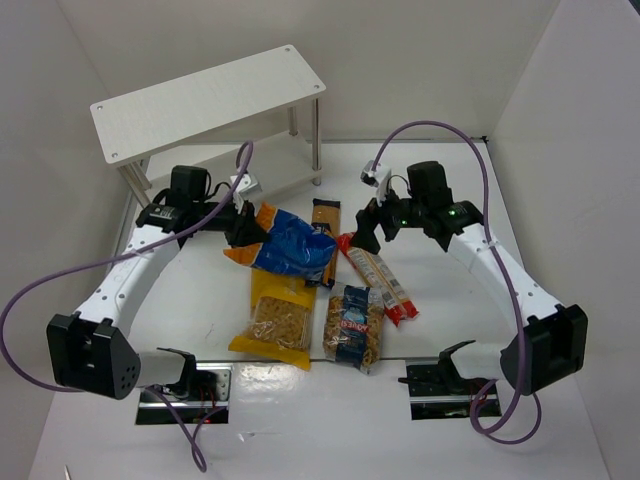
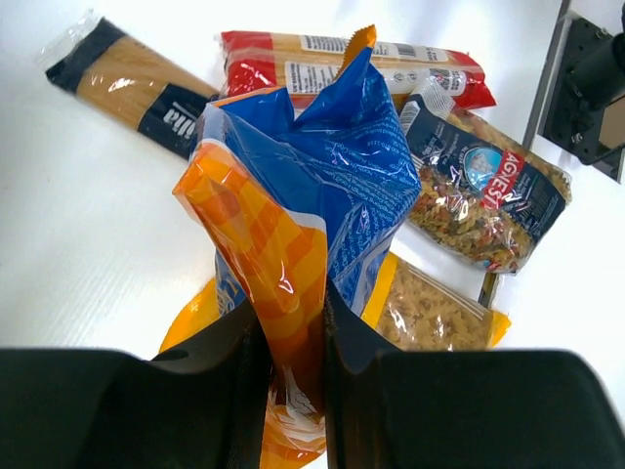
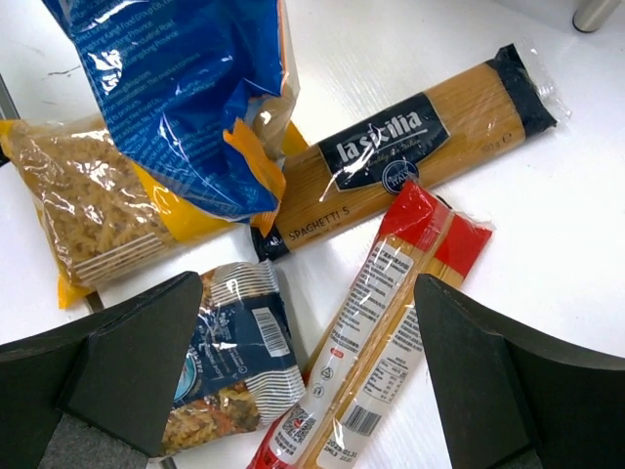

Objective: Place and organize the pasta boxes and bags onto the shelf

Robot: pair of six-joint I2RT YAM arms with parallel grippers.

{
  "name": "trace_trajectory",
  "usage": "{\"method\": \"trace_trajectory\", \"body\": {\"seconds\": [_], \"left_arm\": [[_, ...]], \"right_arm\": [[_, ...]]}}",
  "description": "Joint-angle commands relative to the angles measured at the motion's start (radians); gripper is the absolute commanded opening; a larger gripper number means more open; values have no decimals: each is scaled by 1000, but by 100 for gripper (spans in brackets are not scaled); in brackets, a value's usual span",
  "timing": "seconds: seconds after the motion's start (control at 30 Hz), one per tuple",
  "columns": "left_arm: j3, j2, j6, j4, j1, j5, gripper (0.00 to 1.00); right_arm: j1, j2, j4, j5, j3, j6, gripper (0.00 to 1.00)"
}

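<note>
Blue bag | my left pincer clamps its orange end | lift clear, swing to shelf at 11 o'clock | my right pincer wide, empty

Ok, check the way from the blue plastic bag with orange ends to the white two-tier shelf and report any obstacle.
Nothing visible blocks it. The left gripper is shut on the orange end of the blue plastic bag; only bare white table lies between it and the white two-tier shelf, whose top tier holds nothing.
</note>
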Motion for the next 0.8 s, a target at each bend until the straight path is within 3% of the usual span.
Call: {"method": "trace_trajectory", "body": {"seconds": [0.0, 0.4, 0.57, 0.77], "left_arm": [[-4, -69, -59, 100, 21, 32, 0], [9, -140, -252, 246, 147, 28, 0], [19, -163, -274, 246, 190, 69, 0], [-72, -163, -246, 255, 190, 46, 0]], "right_arm": [[-8, -17, 43, 10, -9, 13, 97], [-8, -17, 63, 10, -49, 13, 99], [-8, 5, 72, 1, -49, 13, 99], [-8, 15, 62, -8, -49, 4, 99]]}}
